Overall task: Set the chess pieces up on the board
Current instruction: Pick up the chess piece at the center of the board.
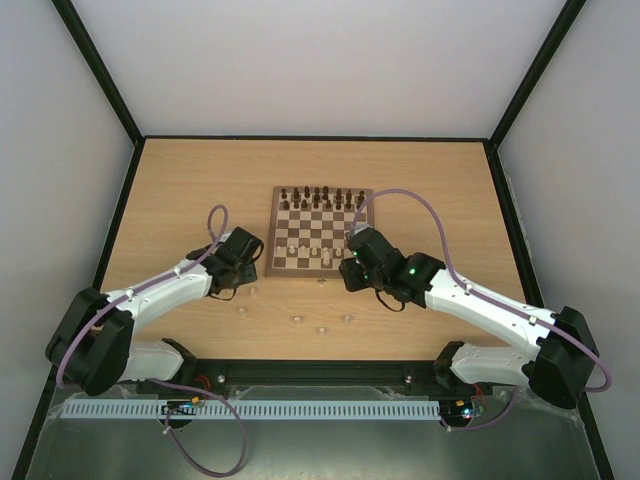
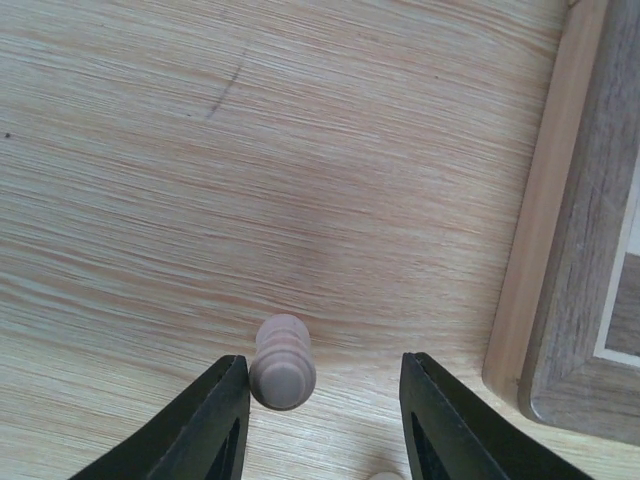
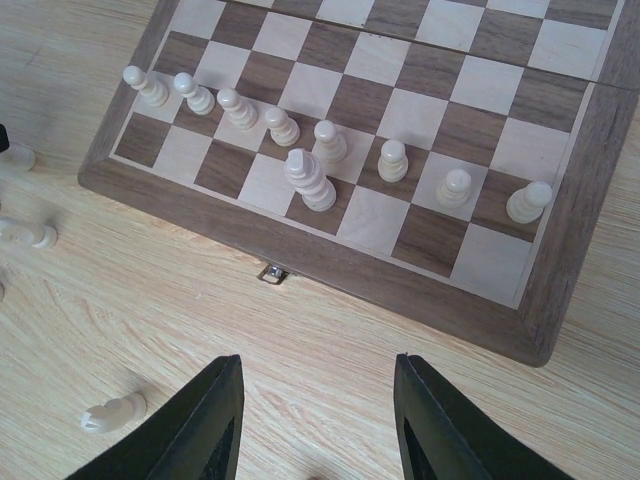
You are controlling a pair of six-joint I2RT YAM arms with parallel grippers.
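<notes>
Wooden table (image 1: 180, 200) inside a white-walled enclosure with a black frame. The board (image 1: 320, 265) sits mid-table, and dark pieces (image 1: 320, 197) fill its two far rows.

Right wrist view: eight pale pawns (image 3: 328, 140) stand in one line on the second row from the near edge. One taller pale piece (image 3: 310, 180) stands just in front of them on the first row. A small metal clasp (image 3: 270, 272) is on the board's near edge.

Loose pale pieces (image 1: 296, 320) are scattered on the table between the board and the arm bases. Some stand upright off the board's near left corner (image 3: 113, 411).

Right gripper (image 3: 318, 375) hovers over bare table just short of the board's near edge. Its jaws are spread with nothing between them.

Left gripper (image 2: 322, 375) is low over the table beside the board's left border. Its jaws are spread around one ridged pale piece (image 2: 282, 362), which sits close to one finger (image 2: 215, 420). Can't tell whether they touch, but it is not pinched. The other finger is clear of it.
</notes>
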